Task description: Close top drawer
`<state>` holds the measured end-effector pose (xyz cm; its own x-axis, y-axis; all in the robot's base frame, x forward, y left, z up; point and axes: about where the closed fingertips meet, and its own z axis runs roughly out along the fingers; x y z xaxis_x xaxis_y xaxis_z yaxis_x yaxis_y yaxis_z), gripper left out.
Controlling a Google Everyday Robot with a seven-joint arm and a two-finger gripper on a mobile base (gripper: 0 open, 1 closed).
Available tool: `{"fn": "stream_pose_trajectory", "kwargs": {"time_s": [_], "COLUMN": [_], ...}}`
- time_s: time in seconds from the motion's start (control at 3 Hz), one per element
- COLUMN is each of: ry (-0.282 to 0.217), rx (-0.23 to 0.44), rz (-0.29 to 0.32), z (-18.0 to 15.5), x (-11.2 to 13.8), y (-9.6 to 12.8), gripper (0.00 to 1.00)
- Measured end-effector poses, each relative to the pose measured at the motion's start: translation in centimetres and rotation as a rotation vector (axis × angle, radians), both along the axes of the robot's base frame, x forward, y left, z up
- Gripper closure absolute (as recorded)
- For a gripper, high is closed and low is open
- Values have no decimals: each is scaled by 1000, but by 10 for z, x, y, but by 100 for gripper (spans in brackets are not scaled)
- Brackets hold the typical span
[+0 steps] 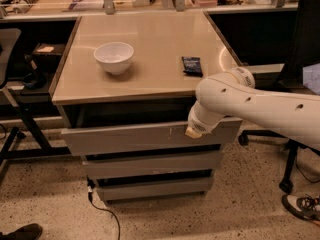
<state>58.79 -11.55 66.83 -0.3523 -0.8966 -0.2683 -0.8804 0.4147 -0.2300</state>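
At the right end of the top drawer [130, 136], the gripper [193, 130] meets the grey front panel just below its upper edge, its pale tip against or just off the metal. Whether the gripper is open or closed cannot be told, and nothing shows in its hold. The white arm [260, 104] comes in from the right, and its rounded elbow stands beside the counter's front right corner.

The drawer stands pulled out. Its front sits forward of the counter top [150, 81] above the gripper, with a dark open gap between the two. It also stands proud of the two shorter drawer fronts [150, 163] below the gripper. Most of the panel runs away to the left of the gripper, and small white scuffs lie just beside its tip.

Speckled floor [60, 204] lies open before the cabinet, left of and below the gripper. A black cable [107, 214] trails across it. To the right, under the arm, are a chair base [287, 181] and a shoe [302, 206].

Up on the counter, a white bowl [114, 57] sits well left of the gripper, and a dark packet [192, 65] lies above it near the front edge.
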Motion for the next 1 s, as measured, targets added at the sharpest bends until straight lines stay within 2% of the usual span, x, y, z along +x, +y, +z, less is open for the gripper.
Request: {"fn": "stream_pose_trajectory", "kwargs": {"time_s": [1.0], "ry": [0], "rx": [0], "rz": [0], "z": [0], "x": [0], "y": [0], "gripper": [11]}}
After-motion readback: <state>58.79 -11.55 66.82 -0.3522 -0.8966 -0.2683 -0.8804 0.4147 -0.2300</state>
